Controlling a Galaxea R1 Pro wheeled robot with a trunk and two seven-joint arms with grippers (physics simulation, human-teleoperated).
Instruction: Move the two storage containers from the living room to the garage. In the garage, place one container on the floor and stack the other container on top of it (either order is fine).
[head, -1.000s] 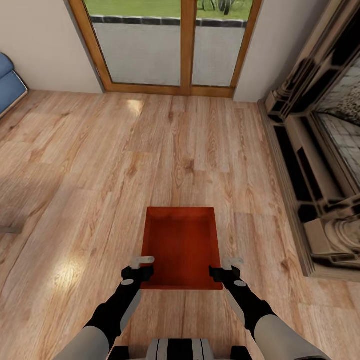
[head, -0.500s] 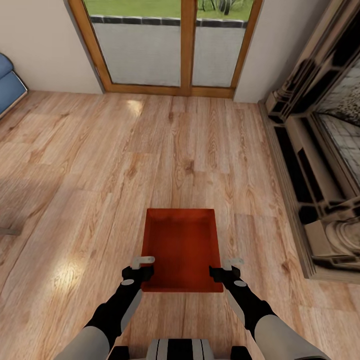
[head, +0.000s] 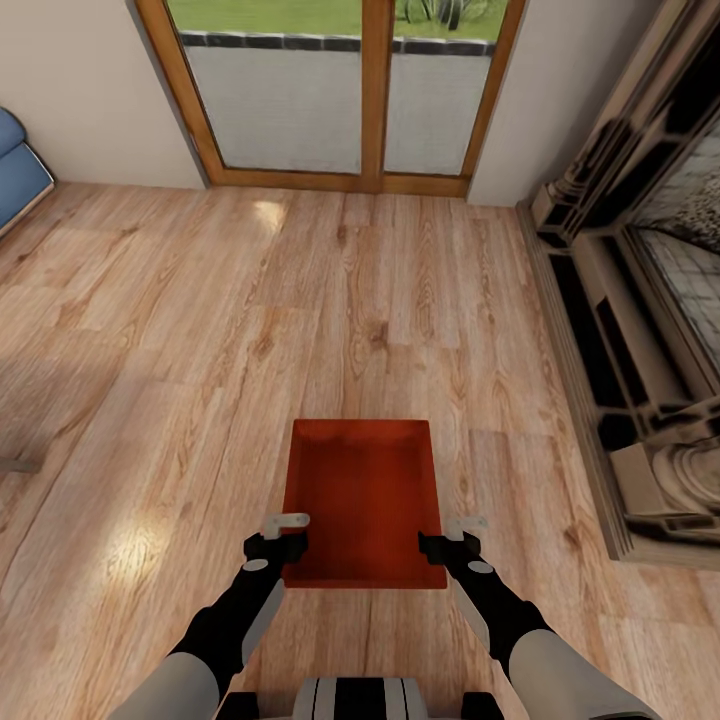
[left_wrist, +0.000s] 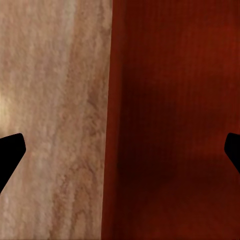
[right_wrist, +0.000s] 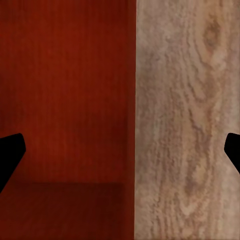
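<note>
Living room, light wood plank floor. One orange-red storage container sits open-top on the planks straight ahead of the robot, long axis pointing away toward the glass doors, interior bare.

Left hand is at the container's near-left corner, right hand at the near-right corner. Each one straddles a long side wall: the left wrist view has the wall edge of the container running between the two dark finger tips with planks on the outer side; the right wrist view mirrors that, container on one side, planks on the other. Fingers on both are spread wide, tips at opposite frame edges, not pinched on the wall. Whether any fingertip touches the container I can't tell.

Outward: wood-framed glass doors in the far wall, grass beyond them. Blue sofa at the far left edge. Ornate stone fireplace along the right wall, well apart from the container.
</note>
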